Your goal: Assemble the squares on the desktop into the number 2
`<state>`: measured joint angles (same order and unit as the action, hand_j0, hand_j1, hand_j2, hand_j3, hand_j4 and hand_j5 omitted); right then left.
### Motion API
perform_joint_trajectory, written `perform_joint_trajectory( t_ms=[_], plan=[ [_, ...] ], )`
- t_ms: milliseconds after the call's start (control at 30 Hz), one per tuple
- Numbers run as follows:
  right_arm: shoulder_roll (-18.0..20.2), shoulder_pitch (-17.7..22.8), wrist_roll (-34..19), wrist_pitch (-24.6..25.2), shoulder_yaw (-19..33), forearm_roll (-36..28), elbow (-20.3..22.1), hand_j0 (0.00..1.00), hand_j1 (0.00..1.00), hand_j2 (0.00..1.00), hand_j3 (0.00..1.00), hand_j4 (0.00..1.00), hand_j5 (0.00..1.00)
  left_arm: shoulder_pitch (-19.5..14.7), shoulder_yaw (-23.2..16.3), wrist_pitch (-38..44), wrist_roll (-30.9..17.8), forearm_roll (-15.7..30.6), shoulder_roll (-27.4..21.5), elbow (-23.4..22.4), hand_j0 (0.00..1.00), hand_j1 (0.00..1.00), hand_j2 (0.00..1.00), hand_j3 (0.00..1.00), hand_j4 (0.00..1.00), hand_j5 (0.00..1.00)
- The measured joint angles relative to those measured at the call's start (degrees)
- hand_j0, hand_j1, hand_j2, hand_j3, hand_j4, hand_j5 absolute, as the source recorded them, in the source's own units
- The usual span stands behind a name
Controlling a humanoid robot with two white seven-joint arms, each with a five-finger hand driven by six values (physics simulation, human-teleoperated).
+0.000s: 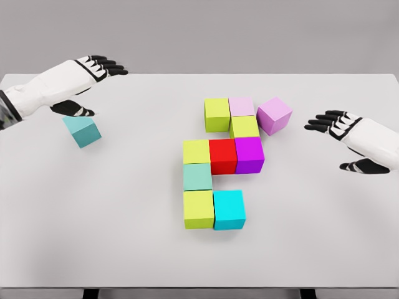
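Nine blocks cluster mid-table, a cyan block nearest. A lilac block leans tilted against the cluster's far right. Right hand hovers spread and empty. Left hand, fingers extended, holds nothing above a tilted teal block.

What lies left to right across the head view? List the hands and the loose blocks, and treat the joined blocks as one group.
Left hand → tilted teal cube → joined block group → tilted lilac cube at the group's upper right → right hand.
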<state>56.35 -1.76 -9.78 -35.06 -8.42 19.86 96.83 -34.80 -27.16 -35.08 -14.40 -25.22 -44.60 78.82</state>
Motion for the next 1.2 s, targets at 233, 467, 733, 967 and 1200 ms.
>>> perform_joint_trajectory(
  t_ms=[233,467,733,967,1200],
  plan=[
    [0.2,-2.7,0.7,0.0,-2.1,-4.3,-0.2,1.00,1.00,1.00,1.00,1.00,1.00,0.0,-1.4,0.0,0.0,-0.4,-6.2,0.3,1.00,1.00,1.00,1.00,1.00,1.00],
    [3.0,-11.7,-9.6,0.0,-7.4,-14.5,-0.9,1.00,1.00,1.00,1.00,1.00,1.00,-1.8,-4.2,0.0,-0.1,-8.7,-8.5,0.2,1.00,1.00,1.00,1.00,1.00,1.00],
    [-3.9,-33.7,-24.1,0.0,-17.5,-15.5,-5.0,1.00,1.00,1.00,1.00,1.00,1.00,-5.4,-9.5,0.0,-0.3,-14.4,-6.6,-2.0,1.00,1.00,1.00,1.00,1.00,1.00],
    [-14.3,-42.6,-25.1,-0.1,-21.1,-15.2,-19.3,1.00,1.00,1.00,1.00,1.00,1.00,-7.2,-13.0,0.0,-1.2,-15.0,-4.3,-5.5,1.00,1.00,1.00,1.00,1.00,1.00],
    [-18.2,-43.8,-25.2,-0.1,-21.6,-7.7,-29.1,1.00,1.00,1.00,1.00,1.00,1.00,-8.8,-15.6,0.0,-1.4,-15.2,-3.6,-8.1,1.00,1.00,1.00,1.00,1.00,1.00]
  ],
)
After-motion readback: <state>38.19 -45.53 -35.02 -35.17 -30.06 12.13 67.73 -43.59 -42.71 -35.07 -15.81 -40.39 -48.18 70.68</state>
